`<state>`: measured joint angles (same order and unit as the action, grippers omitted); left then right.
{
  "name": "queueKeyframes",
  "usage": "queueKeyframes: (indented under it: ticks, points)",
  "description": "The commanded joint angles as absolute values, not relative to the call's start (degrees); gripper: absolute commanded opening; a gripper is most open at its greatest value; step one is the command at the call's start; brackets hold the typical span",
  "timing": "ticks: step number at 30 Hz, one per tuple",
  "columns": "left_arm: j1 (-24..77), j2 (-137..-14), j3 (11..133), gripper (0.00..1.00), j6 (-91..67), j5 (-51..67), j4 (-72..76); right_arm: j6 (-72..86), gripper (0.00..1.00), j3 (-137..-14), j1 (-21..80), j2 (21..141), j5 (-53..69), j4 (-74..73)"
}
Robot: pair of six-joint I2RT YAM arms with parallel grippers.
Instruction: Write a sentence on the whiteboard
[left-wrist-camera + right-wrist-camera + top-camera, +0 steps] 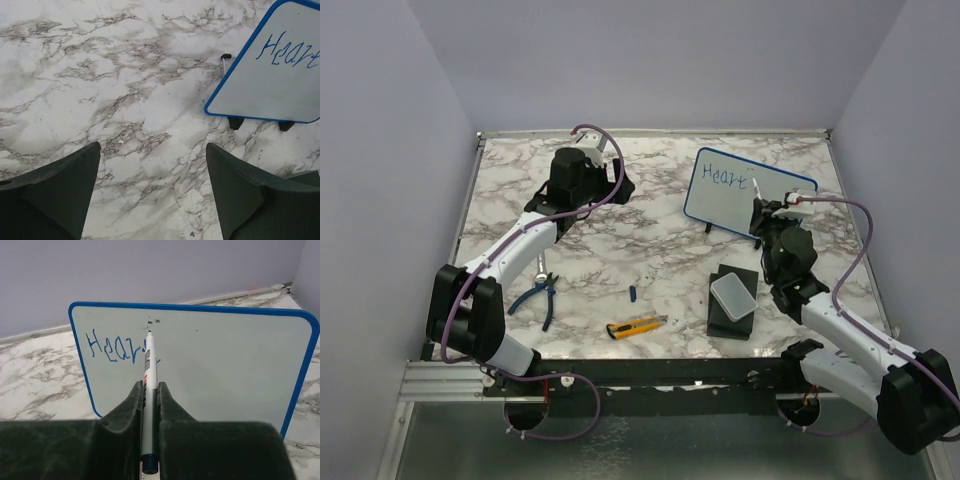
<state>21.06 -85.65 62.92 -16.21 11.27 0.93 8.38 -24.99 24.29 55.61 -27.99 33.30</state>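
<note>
The right wrist camera shows the right hand (149,390) clamped shut on a white marker (149,357). Its tip is at the whiteboard (215,370), just past the sentence (111,347), one blue word reading "Heart". From above, the right arm reaches from the near edge to the board, which stands tilted at the tabletop's (650,235) far right, while the left hand (152,150) hangs wide open and empty over bare marble at far left-centre. Open room lies between the hands, with pliers (542,297), a utility knife (634,326) and a grey box (732,294) nearer the bases.
</note>
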Motion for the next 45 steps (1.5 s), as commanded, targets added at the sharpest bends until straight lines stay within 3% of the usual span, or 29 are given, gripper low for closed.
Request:
queueKeyframes:
  ticks: [1,24,45]
  points:
    - [20.73,-84.13,62.84,0.87,-15.92,11.70,0.88,7.77,0.00,-23.79,23.95,54.51,-29.35,32.88]
    - [20.68,-84.34,62.84,0.87,-16.13,12.21,0.88,9.84,0.00,-24.70,17.26,58.05,-24.98,33.57]
    - [20.66,-83.46,62.84,0.87,-16.53,12.81,1.05,13.81,0.00,-22.43,17.05,59.06,-23.88,30.12]
